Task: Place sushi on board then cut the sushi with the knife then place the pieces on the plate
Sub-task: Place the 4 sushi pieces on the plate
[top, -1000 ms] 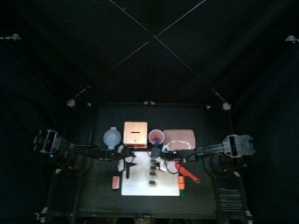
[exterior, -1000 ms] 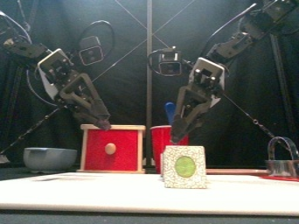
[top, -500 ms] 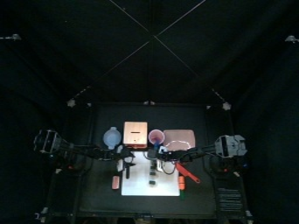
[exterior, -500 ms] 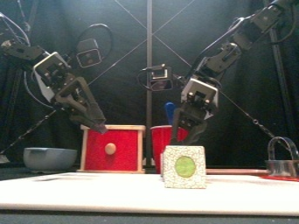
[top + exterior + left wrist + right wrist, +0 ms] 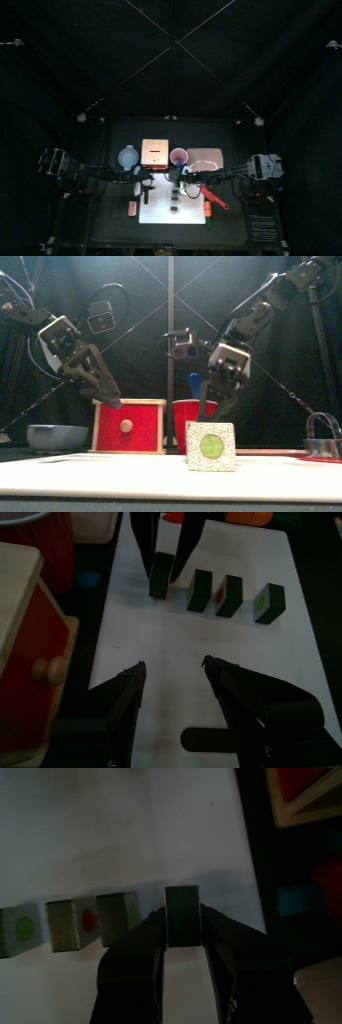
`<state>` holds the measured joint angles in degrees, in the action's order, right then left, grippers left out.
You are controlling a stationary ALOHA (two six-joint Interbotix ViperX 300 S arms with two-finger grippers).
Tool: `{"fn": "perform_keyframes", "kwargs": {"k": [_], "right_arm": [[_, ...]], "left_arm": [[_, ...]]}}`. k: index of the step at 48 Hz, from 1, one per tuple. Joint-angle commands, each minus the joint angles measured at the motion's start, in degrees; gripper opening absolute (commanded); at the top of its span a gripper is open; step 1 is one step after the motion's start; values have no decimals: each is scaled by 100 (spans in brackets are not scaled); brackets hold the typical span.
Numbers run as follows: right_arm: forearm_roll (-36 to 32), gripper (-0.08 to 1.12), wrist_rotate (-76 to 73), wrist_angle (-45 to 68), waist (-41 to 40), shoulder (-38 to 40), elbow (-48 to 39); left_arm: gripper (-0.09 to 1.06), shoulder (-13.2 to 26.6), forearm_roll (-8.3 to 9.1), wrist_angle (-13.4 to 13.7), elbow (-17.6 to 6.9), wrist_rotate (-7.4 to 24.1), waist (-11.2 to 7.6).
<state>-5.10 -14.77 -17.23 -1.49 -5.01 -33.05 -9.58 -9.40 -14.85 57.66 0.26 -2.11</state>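
Sushi's down on the white cutting board (image 5: 174, 647): four dark green blocks (image 5: 202, 587) standing in a row that runs front to back with small gaps between them, and the front block (image 5: 210, 446) shows me a green centre. My right gripper (image 5: 215, 414) hangs right over the back block (image 5: 183, 903), tips down on either side of it, jaws closing on that block. My left gripper (image 5: 174, 680) is up above the board's left side, jaws spread wide with nothing between them, well apart from the row. Now the containers: the red cup (image 5: 197, 412) stands behind the board with the blue knife (image 5: 194, 383) poking up out of it. The red knife (image 5: 214, 198) lies flat just beside the board's right edge. Left of the cup is the wooden box (image 5: 128, 426), its red drawer front facing forward, knob showing. Further left sits the blue-grey bowl (image 5: 56, 437), and I can't tell what's in it from here. The pink tray (image 5: 205, 158) is at the back, right of the cup, well apart from the blocks. Far right there's the metal cutter (image 5: 323, 438); whether it stands on the tray I cannot tell
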Motion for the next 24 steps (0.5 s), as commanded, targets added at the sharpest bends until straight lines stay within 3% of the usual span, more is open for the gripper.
{"fn": "perform_keyframes", "kwargs": {"k": [1, 14, 24], "right_arm": [[-18, 48, 0, -237, -53, 703, -18], [-18, 48, -9, -967, -466, 1775, -510], [-88, 48, 0, -1046, -1213, 1978, -923]], "left_arm": [[86, -79, 9, -18, -62, 0, 18], [86, -62, 9, -18, -44, 0, 18], [86, -44, 9, -18, -44, 9, 26]]}}
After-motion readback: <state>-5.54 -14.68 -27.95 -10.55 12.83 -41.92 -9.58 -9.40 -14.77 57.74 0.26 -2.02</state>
